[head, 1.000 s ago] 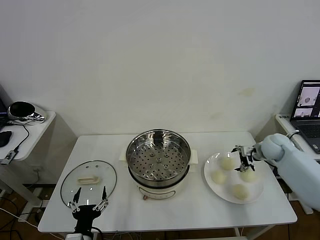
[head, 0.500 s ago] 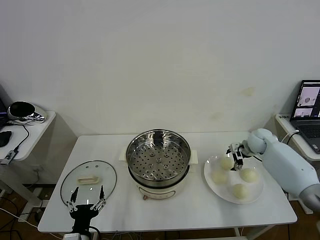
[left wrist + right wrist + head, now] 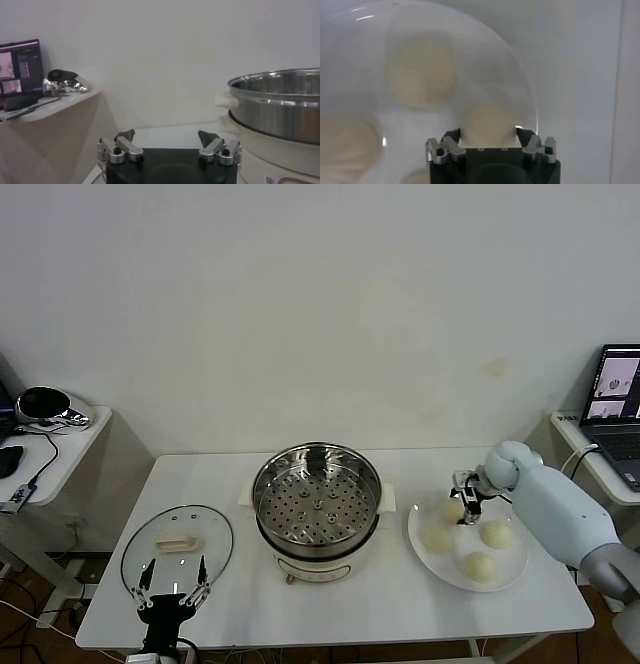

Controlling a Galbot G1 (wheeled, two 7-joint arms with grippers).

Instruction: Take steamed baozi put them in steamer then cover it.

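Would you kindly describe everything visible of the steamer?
The steamer is a round, shiny steel pot with a perforated tray inside, seated on a white base with side handles. It stands upright and uncovered at the table's centre, holding no baozi. The lid lies flat to its left, the plate to its right; neither gripper touches it.

A lab: bare white wall, laptop (image 3: 619, 399) on a side desk (image 3: 590, 454).
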